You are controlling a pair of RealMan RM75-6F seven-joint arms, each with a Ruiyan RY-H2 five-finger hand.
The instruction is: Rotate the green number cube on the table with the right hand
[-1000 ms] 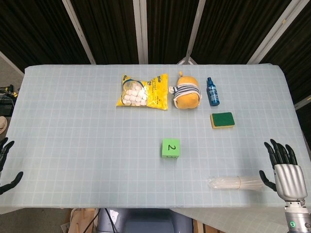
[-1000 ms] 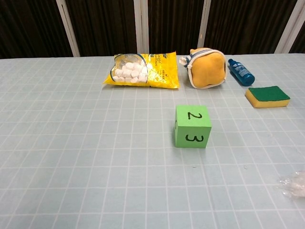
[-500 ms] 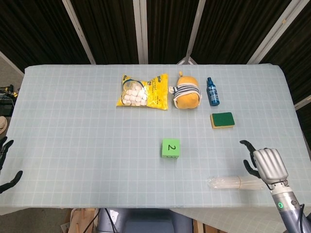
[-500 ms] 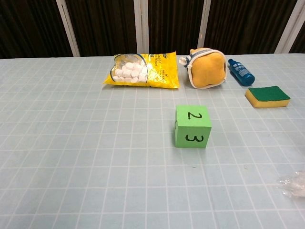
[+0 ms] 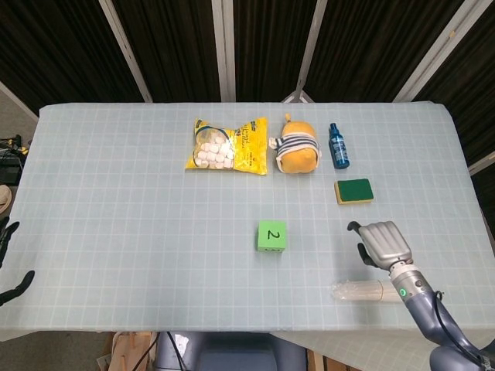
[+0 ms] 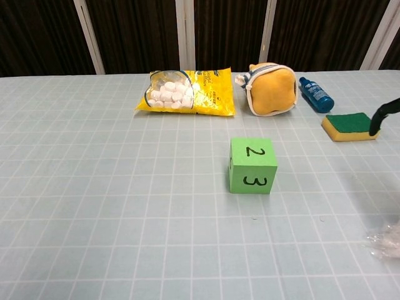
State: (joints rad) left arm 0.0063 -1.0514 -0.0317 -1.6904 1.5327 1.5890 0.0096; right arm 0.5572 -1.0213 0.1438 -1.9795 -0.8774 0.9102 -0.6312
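Since a second ago the right hand [image 5: 383,243] has travelled in from the table's right edge toward the centre, now over the cloth to the right of the green number cube [image 5: 271,236] and well apart from it; the cube itself has not shifted.

Left to right: left hand [image 5: 9,263] at the far left edge of the head view, only dark fingers showing, spread apart, holding nothing; table [image 5: 116,201] under a pale checked cloth; yellow bag of white sweets [image 5: 227,145] lying flat toward the far side; green number cube near the middle of the table, nearer the front than the bag — "2" on top, "3" on the face toward the chest camera [image 6: 252,165]; yellow plush toy [image 5: 295,148] just right of the bag; blue bottle [image 5: 338,145] lying beside the toy; green-topped sponge [image 5: 353,190] nearer the front than the bottle; clear plastic packet [image 5: 363,291] near the front edge, close below the right hand.

Right hand seen from its silver back, palm down, dark fingers curled under with nothing in them — touching no object; in the chest view only one dark fingertip [image 6: 382,114] enters at the right edge, in front of the sponge [image 6: 350,126].
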